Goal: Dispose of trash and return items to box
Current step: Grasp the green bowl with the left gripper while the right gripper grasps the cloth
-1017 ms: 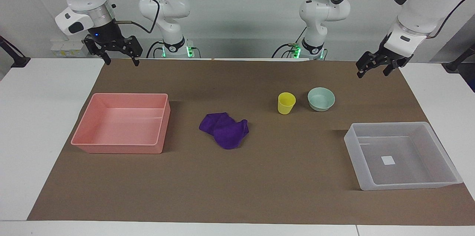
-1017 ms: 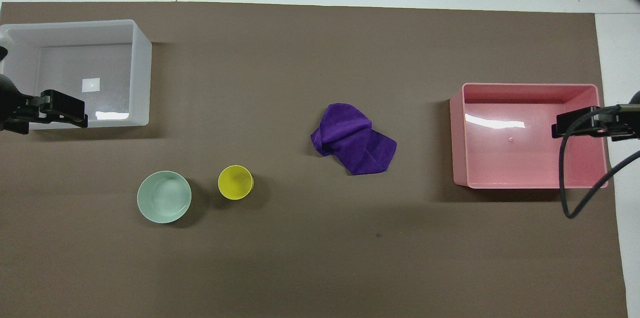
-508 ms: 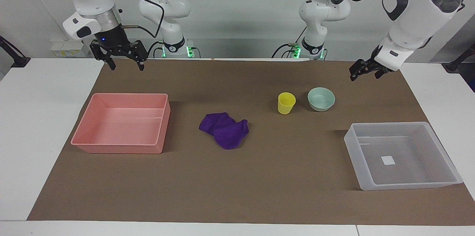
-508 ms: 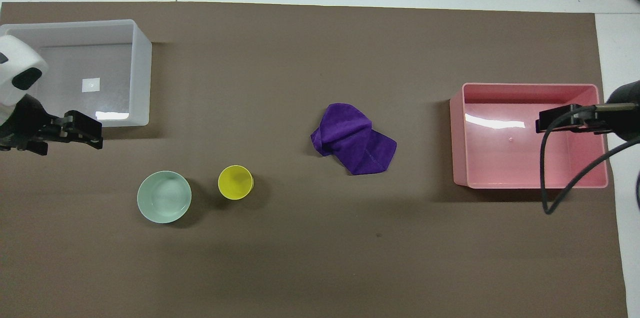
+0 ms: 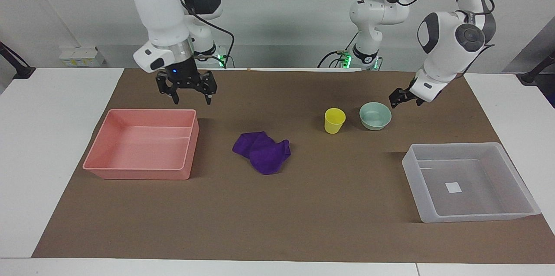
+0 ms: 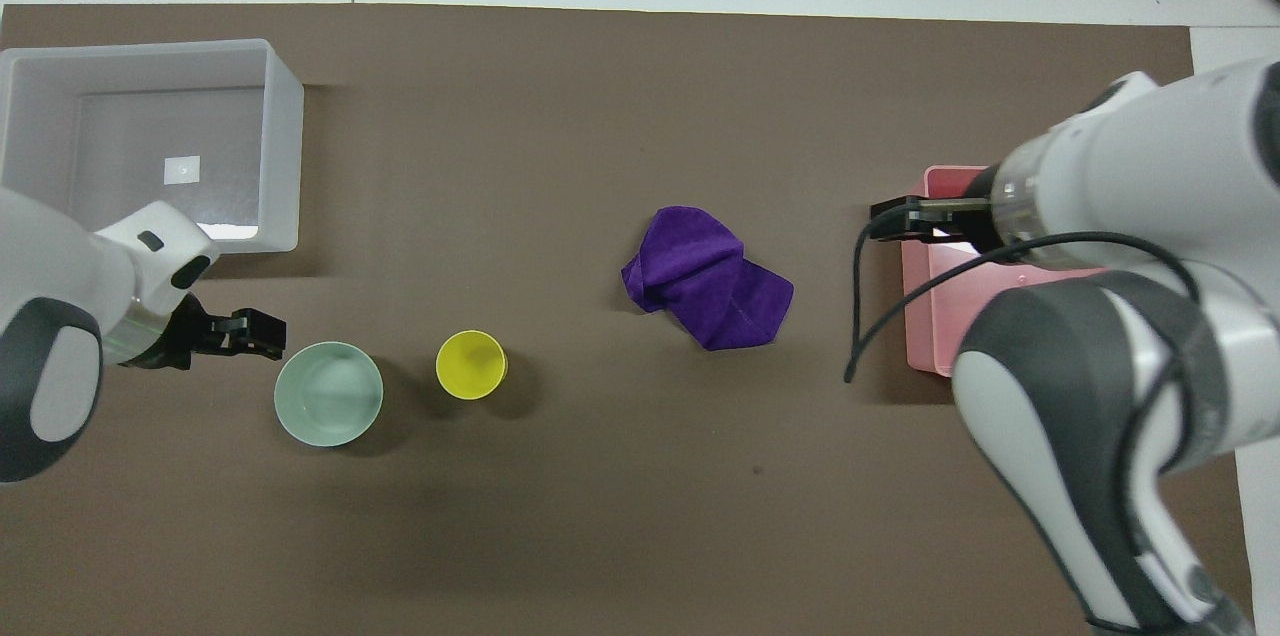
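Brown paper [image 5: 277, 224] covers most of the white worktop [image 5: 47, 146] and carries everything. Largest on it is the pink tray [image 5: 141, 172], at the right arm's end of the worktop, its long axis running across the worktop from one arm's end toward the other. The translucent whitish box [image 5: 412, 172] sits at the left arm's end, farther from the robots than the cup and bowl, with a small white sticker [image 5: 454, 187] on its floor; in the overhead view its long axis also runs across the worktop.

The purple rag [image 5: 262, 152] lies crumpled between tray and cup, well apart from both, its long axis slanting so that the end nearer the pink tray is also nearer the robots. The mint-green bowl [image 5: 375, 115] stands upright, mouth up, just beside the yellow cup [image 5: 334, 120], which is also upright and sits on the rag's side of it; the two are not touching.

The right end effector [image 5: 189, 99] hangs in the air near the pink tray's edge on the rag's side, pointing down, fingers spread apart and empty. The left end effector [image 5: 399, 99] hovers just beside the bowl's rim on the side toward the left arm's end; it too is open and holds nothing.
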